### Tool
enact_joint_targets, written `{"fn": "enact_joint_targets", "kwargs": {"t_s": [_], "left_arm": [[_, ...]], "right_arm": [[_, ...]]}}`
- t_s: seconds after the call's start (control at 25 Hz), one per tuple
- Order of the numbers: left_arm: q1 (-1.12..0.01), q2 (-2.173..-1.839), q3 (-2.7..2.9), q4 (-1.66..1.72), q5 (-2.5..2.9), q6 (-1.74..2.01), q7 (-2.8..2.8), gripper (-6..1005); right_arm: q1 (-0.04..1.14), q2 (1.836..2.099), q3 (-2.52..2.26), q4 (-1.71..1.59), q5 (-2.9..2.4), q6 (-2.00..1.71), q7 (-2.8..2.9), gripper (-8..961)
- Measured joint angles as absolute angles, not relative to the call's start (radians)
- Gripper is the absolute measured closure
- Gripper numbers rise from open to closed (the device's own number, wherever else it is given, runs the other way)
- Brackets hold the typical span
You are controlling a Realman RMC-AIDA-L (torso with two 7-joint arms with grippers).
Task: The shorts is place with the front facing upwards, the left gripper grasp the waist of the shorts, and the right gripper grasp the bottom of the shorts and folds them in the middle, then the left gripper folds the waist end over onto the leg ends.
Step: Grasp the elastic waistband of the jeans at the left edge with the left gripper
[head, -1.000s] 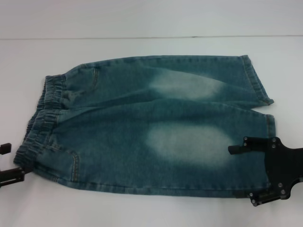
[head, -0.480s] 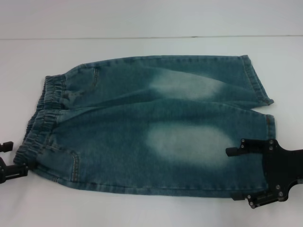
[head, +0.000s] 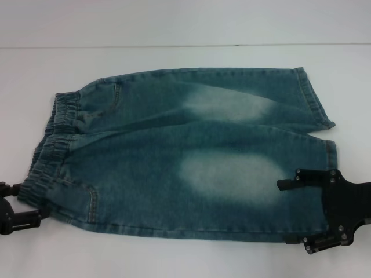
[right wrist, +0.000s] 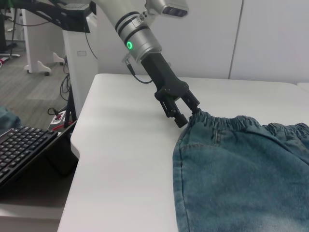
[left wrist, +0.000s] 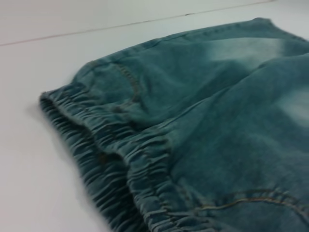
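Observation:
Blue denim shorts [head: 185, 150] lie flat on the white table [head: 174, 29], front up, elastic waist [head: 52, 145] at the left and leg ends [head: 316, 104] at the right. My left gripper [head: 17, 202] is open at the waist's near corner, one finger on each side of it. The right wrist view shows the left gripper [right wrist: 186, 113] touching that waist corner. My right gripper [head: 298, 213] stands open over the near leg's hem, fingertips pointing toward the waist. The gathered waist [left wrist: 120, 159] fills the left wrist view, and no fingers show there.
White table surface runs all round the shorts, with its far edge [head: 185, 46] behind them. In the right wrist view a keyboard [right wrist: 24, 145] and a stand [right wrist: 79, 53] sit off the table's left end.
My left gripper has moved down, closing in on the waist's near corner. My right gripper stayed still. The shorts have not moved.

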State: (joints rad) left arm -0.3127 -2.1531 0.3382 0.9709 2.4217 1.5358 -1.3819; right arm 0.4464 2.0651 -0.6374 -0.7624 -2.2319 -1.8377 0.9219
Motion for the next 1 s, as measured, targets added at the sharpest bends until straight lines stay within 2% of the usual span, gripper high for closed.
{"fn": "enact_joint_targets", "kwargs": {"t_s": [0.6, 0.84, 1.0], "left_arm": [[-0.333, -2.149, 0.34, 0.953, 2.403, 1.579, -1.358, 266], [-0.336, -2.153, 0.343, 0.951, 2.408, 1.574, -1.343, 506], [-0.336, -2.155, 0.344, 0.951, 2.403, 1.572, -1.342, 627]], "right_arm": [[0.446, 2.069, -0.635, -0.758, -2.23, -1.814, 0.92, 8], [0.442, 2.071, -0.635, -0.757, -2.229, -1.816, 0.92, 8], [0.437, 2.071, -0.632, -0.762, -2.227, -1.821, 0.925, 8]]}}
